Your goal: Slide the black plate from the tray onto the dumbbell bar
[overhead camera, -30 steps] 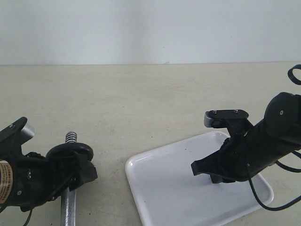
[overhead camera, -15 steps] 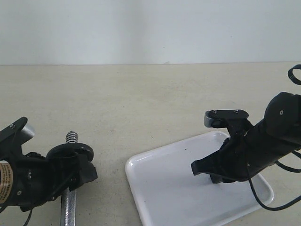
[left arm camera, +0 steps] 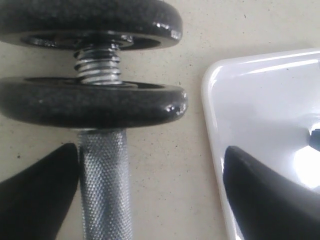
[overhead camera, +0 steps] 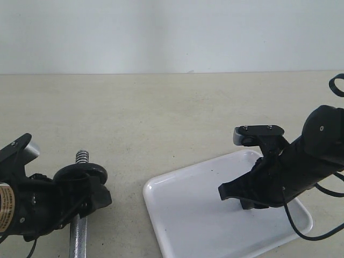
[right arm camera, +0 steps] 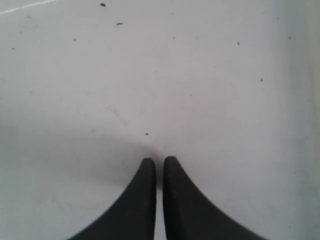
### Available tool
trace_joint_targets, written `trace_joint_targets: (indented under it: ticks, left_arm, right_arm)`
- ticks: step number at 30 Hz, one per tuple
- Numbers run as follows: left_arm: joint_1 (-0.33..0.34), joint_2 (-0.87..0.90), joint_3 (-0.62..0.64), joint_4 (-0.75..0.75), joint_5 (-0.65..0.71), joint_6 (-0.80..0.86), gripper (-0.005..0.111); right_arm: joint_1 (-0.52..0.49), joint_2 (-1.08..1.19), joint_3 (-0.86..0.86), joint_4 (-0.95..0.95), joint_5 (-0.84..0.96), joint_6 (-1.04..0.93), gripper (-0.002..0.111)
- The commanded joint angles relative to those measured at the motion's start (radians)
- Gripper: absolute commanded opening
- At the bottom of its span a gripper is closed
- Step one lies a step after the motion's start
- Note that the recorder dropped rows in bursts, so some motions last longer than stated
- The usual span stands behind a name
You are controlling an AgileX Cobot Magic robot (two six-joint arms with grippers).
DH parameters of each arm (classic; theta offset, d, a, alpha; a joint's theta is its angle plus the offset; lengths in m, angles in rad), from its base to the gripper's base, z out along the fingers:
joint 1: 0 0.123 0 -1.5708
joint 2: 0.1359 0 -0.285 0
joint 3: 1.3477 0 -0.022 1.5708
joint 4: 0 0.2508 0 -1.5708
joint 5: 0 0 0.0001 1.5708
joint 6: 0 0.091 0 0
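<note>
The dumbbell bar (overhead camera: 78, 236) (left arm camera: 104, 185) lies on the table at the left, threaded end pointing away. Two black discs sit on that end: an inner one (left arm camera: 90, 104) against the knurled grip and an outer one (left arm camera: 90, 20). I cannot tell which is the black plate from the tray. The exterior view shows one disc (overhead camera: 80, 172). My left gripper (overhead camera: 90, 196) (left arm camera: 150, 160) is open just behind the discs; the bar lies inside the gap beside one finger, not clamped. My right gripper (overhead camera: 223, 192) (right arm camera: 159, 161) is shut, empty, low over the white tray (overhead camera: 177, 215) (right arm camera: 160, 75).
The tray's rounded corner (left arm camera: 215, 95) lies a short way to the right of the bar. Beige tabletop (overhead camera: 161, 118) stretches back to a pale wall. A cable (overhead camera: 301, 228) trails from the right arm over the tray's near edge.
</note>
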Motion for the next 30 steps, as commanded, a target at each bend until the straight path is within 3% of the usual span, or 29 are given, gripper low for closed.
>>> trace_joint_targets:
  ticks: [1, 30]
  left_arm:
    - [-0.001, 0.001, -0.005, 0.0, -0.045, -0.005, 0.075]
    - [-0.001, -0.05, -0.009, 0.002, -0.035, 0.017, 0.075]
  right_arm:
    - [0.0, -0.01, 0.003, -0.002, 0.001, -0.003, 0.003]
    - [0.0, -0.01, 0.003, -0.002, -0.003, -0.003, 0.003]
